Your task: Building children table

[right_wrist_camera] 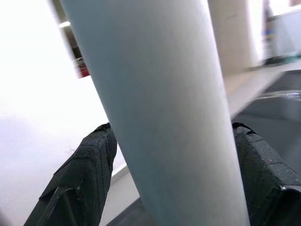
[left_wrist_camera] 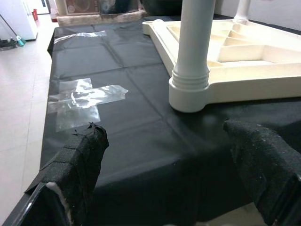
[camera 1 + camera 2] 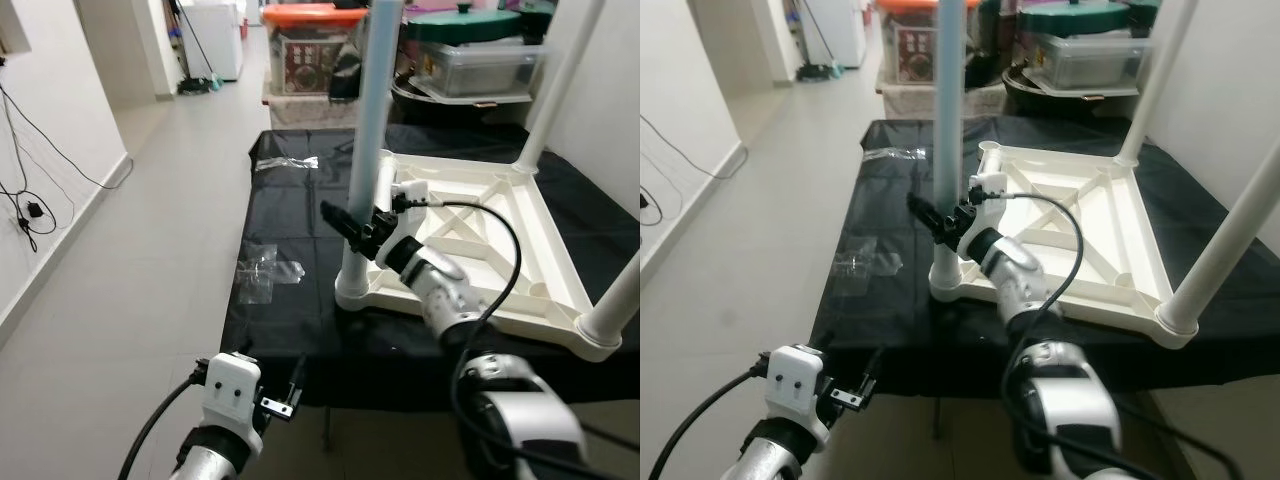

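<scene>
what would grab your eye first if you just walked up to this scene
The upside-down white children's table lying on the black sheet, its legs pointing up. Next, the right gripper open around the pale leg at the near left corner. The left gripper hangs open at the sheet's near edge, with clear plastic wrappers lying nearby.

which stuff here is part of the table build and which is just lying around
Job: upturned white table top; pale blue leg in its near corner socket; two more white legs; right gripper around the blue leg.

Lying about: clear plastic wrappers; storage bins; black cloth.
</scene>
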You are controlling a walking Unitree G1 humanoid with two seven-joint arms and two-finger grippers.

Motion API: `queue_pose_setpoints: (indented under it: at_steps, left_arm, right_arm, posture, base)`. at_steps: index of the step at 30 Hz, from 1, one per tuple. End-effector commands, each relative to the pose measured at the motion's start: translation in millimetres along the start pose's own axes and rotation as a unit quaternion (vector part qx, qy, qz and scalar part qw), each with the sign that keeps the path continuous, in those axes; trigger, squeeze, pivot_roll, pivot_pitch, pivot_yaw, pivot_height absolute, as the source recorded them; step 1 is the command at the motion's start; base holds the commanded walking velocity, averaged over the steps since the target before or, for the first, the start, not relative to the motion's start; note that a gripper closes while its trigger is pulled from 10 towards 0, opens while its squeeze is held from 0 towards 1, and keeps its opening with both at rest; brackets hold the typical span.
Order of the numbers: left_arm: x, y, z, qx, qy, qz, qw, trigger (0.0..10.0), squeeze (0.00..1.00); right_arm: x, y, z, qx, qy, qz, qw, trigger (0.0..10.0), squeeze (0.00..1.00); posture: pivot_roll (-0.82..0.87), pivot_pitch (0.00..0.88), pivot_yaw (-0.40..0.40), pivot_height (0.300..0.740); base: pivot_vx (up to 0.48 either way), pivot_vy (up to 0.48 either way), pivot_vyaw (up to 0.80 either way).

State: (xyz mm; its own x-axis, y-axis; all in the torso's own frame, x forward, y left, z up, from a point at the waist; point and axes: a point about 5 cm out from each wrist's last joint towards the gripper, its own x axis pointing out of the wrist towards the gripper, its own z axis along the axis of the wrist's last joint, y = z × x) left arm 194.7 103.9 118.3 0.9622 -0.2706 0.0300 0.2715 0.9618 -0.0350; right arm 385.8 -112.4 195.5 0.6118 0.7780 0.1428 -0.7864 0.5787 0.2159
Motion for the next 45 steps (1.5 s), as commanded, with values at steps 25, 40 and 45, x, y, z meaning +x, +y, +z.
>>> queue_pose_setpoints:
  at_steps: [25,40,45]
  left_arm:
    - [-0.4,-1.6,-4.8,-0.007,0.011,0.000,1.000,10.0,0.00]
    - [0.0,1.5,-3.8,0.000,0.011,0.001,1.000,10.0,0.00]
    - [0.3,0.9,-4.1,-0.002,0.011,0.001,1.000,10.0,0.00]
  right_arm:
    - [27.8,6.9,-18.7,-0.052,0.056,-0.089,0.993,0.0,0.00]
    - [-12.2,-9.8,-52.8,-0.008,0.006,-0.560,0.828,8.0,0.00]
    - [6.2,4.1,-51.8,-0.018,-0.005,-0.494,0.869,10.0,1.00]
  posture:
    - [0.07,0.000,-0.014,0.740]
    - [0.07,0.000,-0.006,0.740]
    - [0.06,0.000,-0.012,0.740]
  base:
    - [0.000,0.000,0.00]
    - [0.000,0.000,0.00]
    - [0.000,0.000,0.00]
